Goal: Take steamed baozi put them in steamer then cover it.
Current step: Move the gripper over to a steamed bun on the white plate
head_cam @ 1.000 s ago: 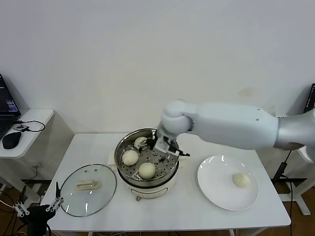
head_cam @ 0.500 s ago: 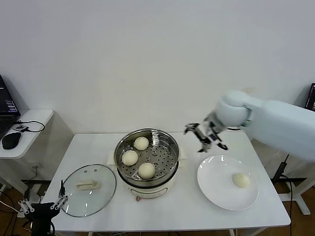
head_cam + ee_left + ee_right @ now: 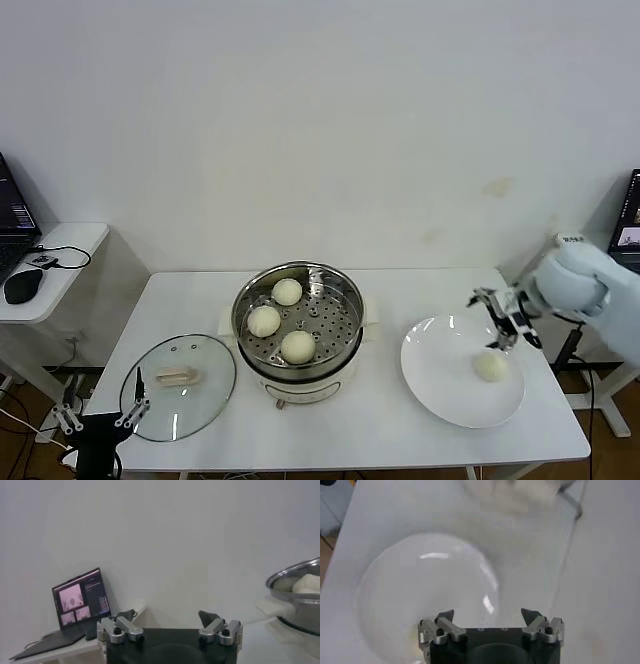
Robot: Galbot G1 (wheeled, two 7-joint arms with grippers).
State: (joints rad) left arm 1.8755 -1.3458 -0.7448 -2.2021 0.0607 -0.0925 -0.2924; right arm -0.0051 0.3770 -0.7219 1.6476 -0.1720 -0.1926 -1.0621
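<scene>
The right gripper (image 3: 505, 320) hangs with its jaws spread apart and empty above the far rim of the white plate (image 3: 440, 385); the last baozi (image 3: 490, 367) lies on the plate just below and in front of them, not touched. Three baozi (image 3: 298, 346) sit in the steamer (image 3: 297, 315), well off to the jaws' left on the bench (image 3: 400, 440). The cover (image 3: 179, 385) lies flat beyond the steamer, close to the left gripper (image 3: 103, 415), whose jaws stand apart and empty at the bench's near left corner.

Right gripper (image 3: 505, 318) hangs over the plate's (image 3: 440, 385) far right part, empty, jaws spread. One baozi (image 3: 490, 367) on plate just below-front of it. Steamer (image 3: 298, 318) well to its left, three baozi (image 3: 298, 346) inside on tray. Cover (image 3: 179, 386) on table (image 3: 380, 440) farther left, beyond steamer. Left gripper (image 3: 100, 418) at table's front-left edge, beside cover.
</scene>
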